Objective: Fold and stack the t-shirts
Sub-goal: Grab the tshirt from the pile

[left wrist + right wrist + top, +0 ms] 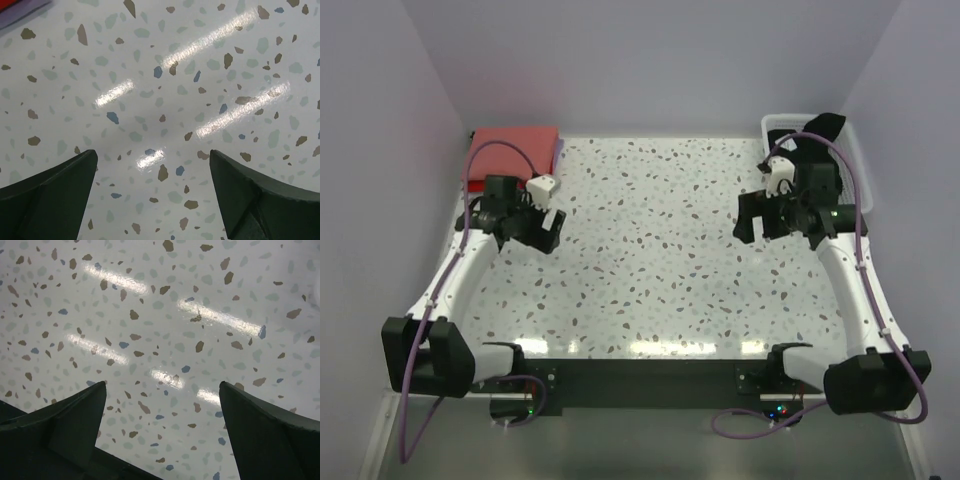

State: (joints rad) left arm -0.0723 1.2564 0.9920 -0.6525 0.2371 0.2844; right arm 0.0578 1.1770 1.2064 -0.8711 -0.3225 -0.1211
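Observation:
A folded stack of coral-red t-shirts [513, 152] lies at the table's back left corner, with a thin purple-blue edge [560, 150] on its right side. A sliver of that red cloth [15, 4] shows in the left wrist view's top left corner. The black t-shirt [820, 126] hangs over the rim of the white lattice basket [854, 150] at the back right. My left gripper [553, 226] [152, 152] hovers open over bare table, just in front of the red stack. My right gripper [749, 218] [162, 384] is also open and holds nothing, in front of the basket.
The speckled tabletop [650, 250] spreads between the two arms. Pale walls close in the left, back and right sides. Purple cables run along both arms.

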